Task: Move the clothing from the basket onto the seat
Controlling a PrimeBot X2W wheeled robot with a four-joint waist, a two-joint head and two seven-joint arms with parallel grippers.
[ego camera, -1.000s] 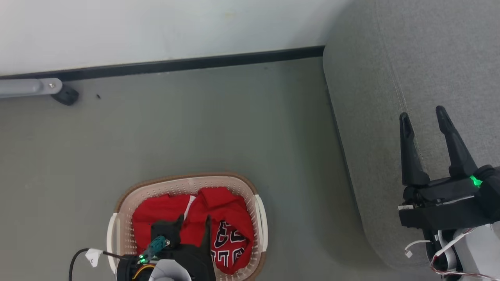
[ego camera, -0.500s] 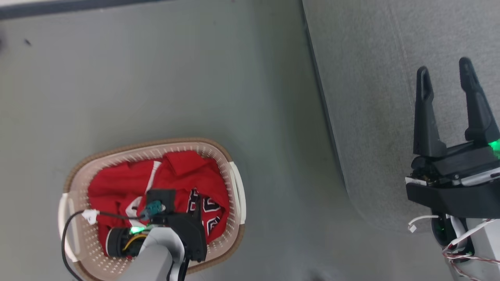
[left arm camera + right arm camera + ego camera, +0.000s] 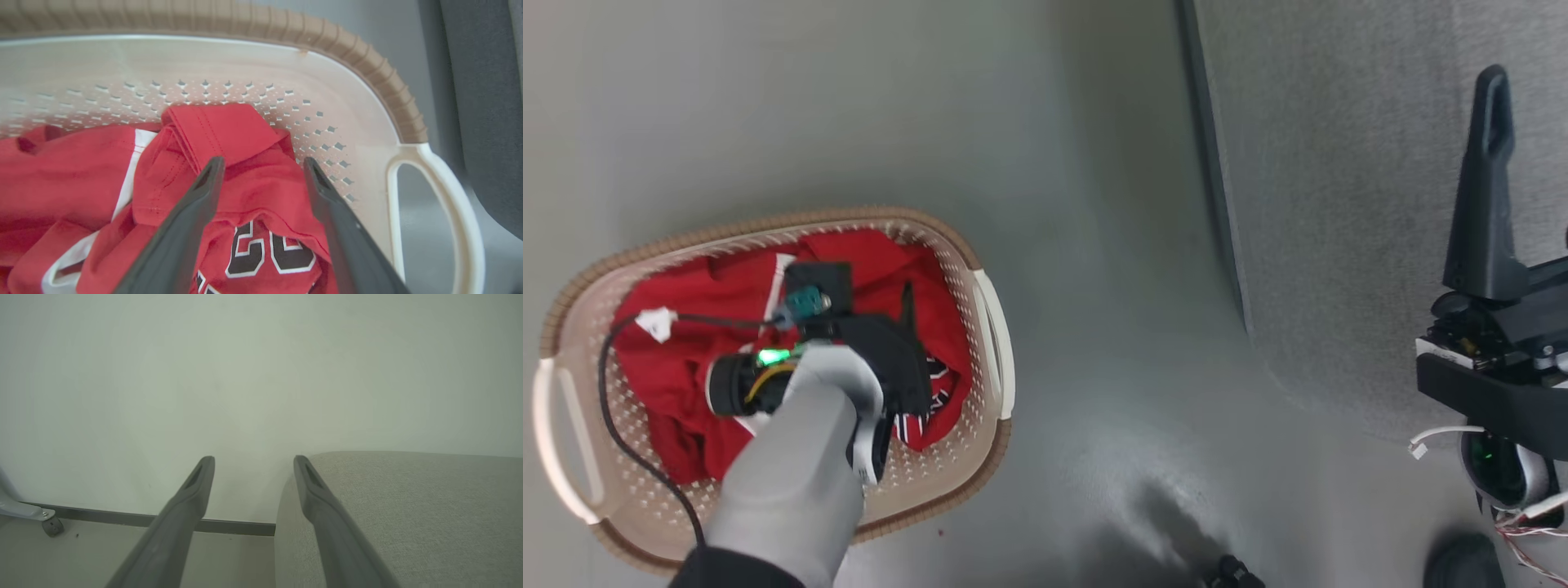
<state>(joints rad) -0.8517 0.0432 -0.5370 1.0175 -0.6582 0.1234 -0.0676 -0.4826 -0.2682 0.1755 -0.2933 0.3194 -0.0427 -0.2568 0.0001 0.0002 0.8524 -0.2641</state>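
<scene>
Currently the left claw (image 3: 262, 163) is hanging inside the basket (image 3: 768, 222), its two dark fingers standing spread wide and gripping nothing. The clothing (image 3: 245, 134) is lying bunched inside the basket, covering most of its bottom: red fabric with a white stripe and a patch of black, white-edged lettering. In the left wrist view the fingers are straddling a folded red hem near the basket's far wall, and the lettering is showing between them lower down. Whether the tips are touching the fabric: cannot tell. The pale forearm (image 3: 792, 474) is crossing the basket's near rim, and a thin black cable (image 3: 727, 321) is running from the wrist across the clothing. The basket is sitting on the grey-green floor (image 3: 849, 106), one white handle (image 3: 992, 343) facing the seat (image 3: 1339, 204). The seat is lying to the right of the basket, apart from it, with a strip of floor showing between the two. The right claw (image 3: 254, 461) is hovering well to the right of the basket, over the seat's edge, its jaws likewise standing wide open and empty. In the right wrist view its fingers are pointing toward a pale wall (image 3: 245, 375) and a dark skirting strip (image 3: 237, 527), and the seat's rounded corner is sitting just beneath the right-hand finger.
</scene>
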